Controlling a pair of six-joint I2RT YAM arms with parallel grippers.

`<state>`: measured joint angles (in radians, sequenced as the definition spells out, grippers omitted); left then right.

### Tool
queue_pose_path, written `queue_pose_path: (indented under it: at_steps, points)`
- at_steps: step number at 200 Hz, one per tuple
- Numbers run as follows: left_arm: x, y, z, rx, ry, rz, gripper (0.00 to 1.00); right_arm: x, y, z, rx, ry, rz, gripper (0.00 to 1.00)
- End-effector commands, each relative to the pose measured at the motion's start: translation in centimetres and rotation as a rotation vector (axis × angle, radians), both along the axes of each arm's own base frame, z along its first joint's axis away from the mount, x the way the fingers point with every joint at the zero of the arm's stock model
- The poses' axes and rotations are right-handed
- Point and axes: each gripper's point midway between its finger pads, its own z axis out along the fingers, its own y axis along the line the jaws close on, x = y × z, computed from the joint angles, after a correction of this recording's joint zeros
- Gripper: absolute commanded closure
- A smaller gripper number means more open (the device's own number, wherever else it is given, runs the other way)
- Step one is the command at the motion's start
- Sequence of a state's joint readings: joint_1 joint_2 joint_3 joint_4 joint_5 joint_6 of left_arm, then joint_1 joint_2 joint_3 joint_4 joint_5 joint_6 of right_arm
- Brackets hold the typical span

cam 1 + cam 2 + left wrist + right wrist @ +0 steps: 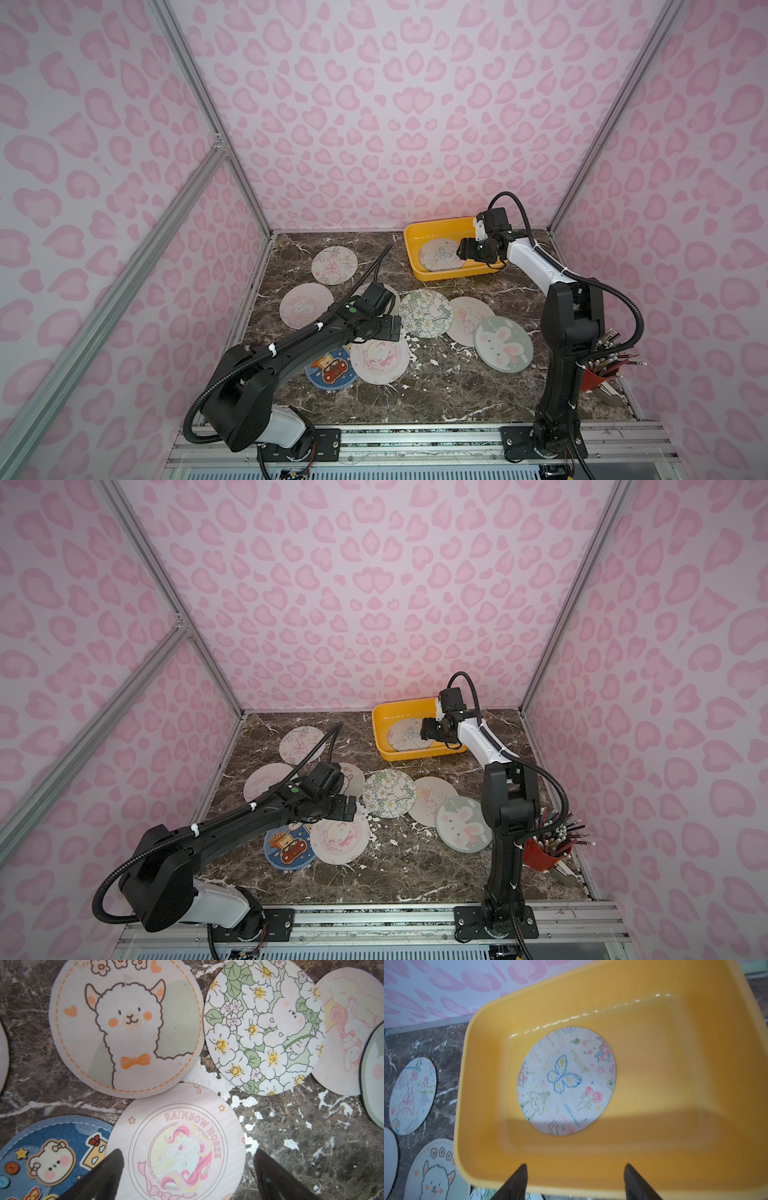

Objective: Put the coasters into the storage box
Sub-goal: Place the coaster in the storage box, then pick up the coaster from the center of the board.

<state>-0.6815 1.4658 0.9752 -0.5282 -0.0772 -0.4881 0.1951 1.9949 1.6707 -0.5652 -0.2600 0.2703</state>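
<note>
- Right gripper (576,1167), jaws apart and empty, hangs over the storage box (461,1105); the butterfly coaster (566,1080) lies inside
- Left gripper (188,1152), jaws apart, hovers over the horse coaster (176,1126) outside the storage box, ready to grab

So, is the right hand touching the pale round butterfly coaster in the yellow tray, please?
Apart: right wrist view shows bare tray between the hand and coaster.

the storage box (453,274), a shallow yellow-orange tray, sits upright at the back right. one butterfly coaster (566,1080) lies flat on its floor. eight more lie flat outside it: the rainbow horse coaster (182,1147) overlaps the blue-rimmed coaster (41,1157); the alpaca coaster (126,1028) sits just beside the white-flower coaster (264,1028), whose edge seems to cover a pale pink coaster (342,1028).
</note>
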Motion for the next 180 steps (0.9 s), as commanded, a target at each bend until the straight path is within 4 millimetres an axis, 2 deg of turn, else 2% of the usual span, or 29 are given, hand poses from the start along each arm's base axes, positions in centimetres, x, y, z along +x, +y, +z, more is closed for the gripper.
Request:
queue_pose_path:
  at_steps: [1,20,25,37,74,105,138,180]
  points:
    - [0.7,-0.9,0.0,-0.015,0.004,-0.008,0.01,-2.5,0.7,-0.1,0.040,-0.004,0.029,0.25]
    - [1.5,-1.9,-0.3,-0.022,0.012,-0.015,0.02,-5.7,1.1,0.0,0.074,0.002,0.045,0.24]
    - [1.8,-2.2,-0.4,-0.027,0.013,-0.016,0.03,-7.1,1.1,-1.0,0.076,0.028,0.049,0.24]
    - [2.3,-3.0,-0.6,-0.039,0.018,-0.024,0.04,-9.2,1.4,-1.3,0.084,0.038,0.059,0.24]
    - [3.5,-5.8,-1.6,-0.070,0.037,-0.045,0.11,-12.9,1.7,-3.5,0.126,0.074,0.071,0.24]
    - [3.9,-7.9,-2.6,-0.085,0.058,-0.053,0.16,-13.8,2.5,-4.9,0.155,0.087,0.086,0.24]
    - [4.6,-8.3,-3.9,-0.082,0.064,-0.018,0.21,-13.6,3.6,-5.9,0.171,0.092,0.114,0.24]
    - [5.2,-8.9,-5.2,-0.085,0.080,0.011,0.24,-13.5,3.9,-7.3,0.182,0.118,0.125,0.25]
